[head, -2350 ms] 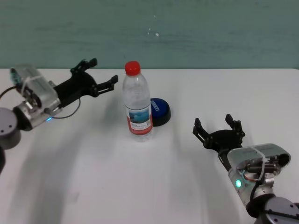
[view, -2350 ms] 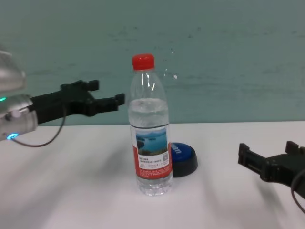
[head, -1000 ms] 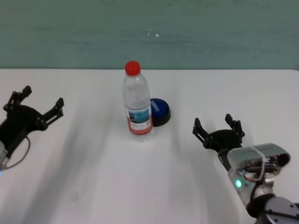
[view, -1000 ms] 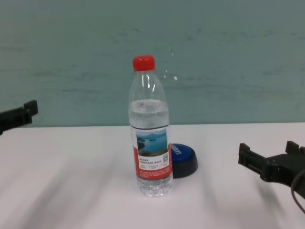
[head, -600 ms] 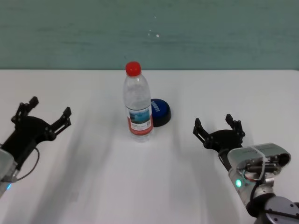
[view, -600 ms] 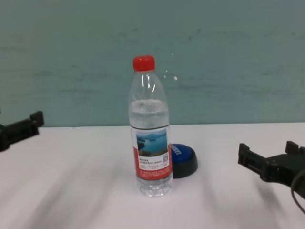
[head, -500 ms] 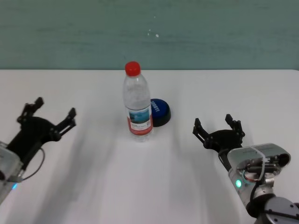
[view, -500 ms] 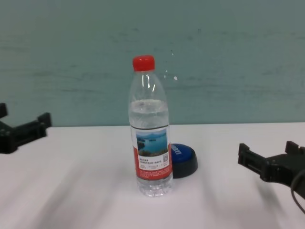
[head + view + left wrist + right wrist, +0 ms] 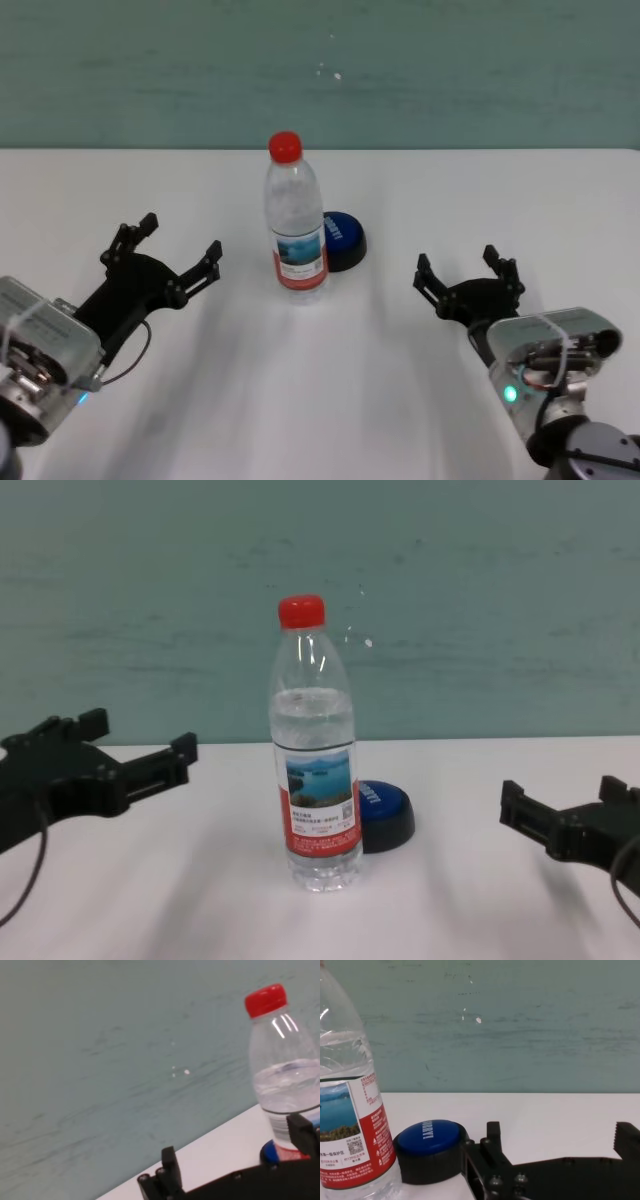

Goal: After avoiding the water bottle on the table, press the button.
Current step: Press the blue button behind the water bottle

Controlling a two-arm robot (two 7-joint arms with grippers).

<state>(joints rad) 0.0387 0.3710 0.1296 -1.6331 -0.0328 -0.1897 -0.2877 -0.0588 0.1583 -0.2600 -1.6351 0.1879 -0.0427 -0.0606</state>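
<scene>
Ahead of my fingers a teal wall (image 9: 450, 70) closes the scene, its paint streaked with faint horizontal marks and a few small pale chips (image 9: 368, 642). It meets the far edge of the white table (image 9: 330, 390) beneath my fingers. The light is even and soft, leaving only dim grey shadows on the tabletop.

White lettering on button (image 9: 431, 1133) top, too blurred to read; water bottle (image 9: 347, 1125) label print, QR code illegible.
</scene>
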